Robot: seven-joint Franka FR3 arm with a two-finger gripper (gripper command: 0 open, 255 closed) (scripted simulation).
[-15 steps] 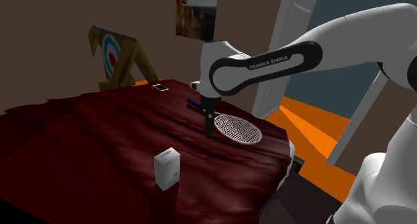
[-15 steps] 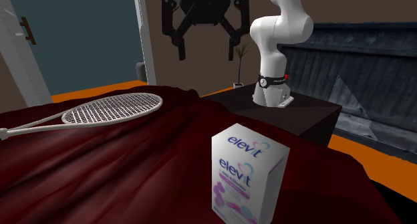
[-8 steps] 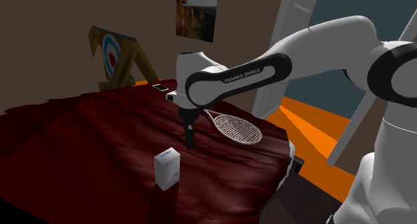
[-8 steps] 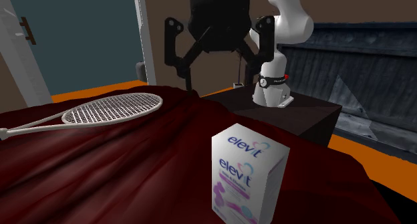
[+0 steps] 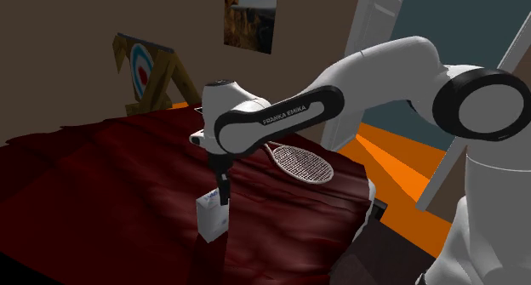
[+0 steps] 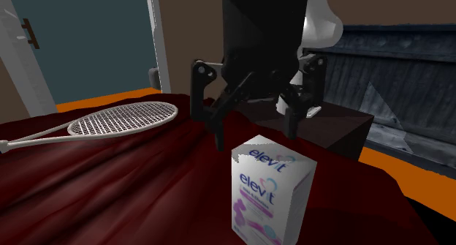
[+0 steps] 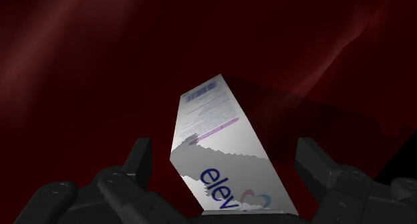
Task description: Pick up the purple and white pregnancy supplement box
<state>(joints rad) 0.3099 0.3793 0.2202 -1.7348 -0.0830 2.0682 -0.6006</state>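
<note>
White and purple box [image 6: 272, 196] stands upright on dark red cover [image 6: 109, 185], near its edge | my pincer [image 6: 256, 130] spread wide just above it, fingers [image 7: 139, 157] either side, touching nothing | racket [image 6: 124, 119] lies well apart

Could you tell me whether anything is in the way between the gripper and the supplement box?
Nothing visible is. The open gripper hangs right over the box, its fingers apart and not touching it; the racket lies well aside on the dark red cloth.
</note>
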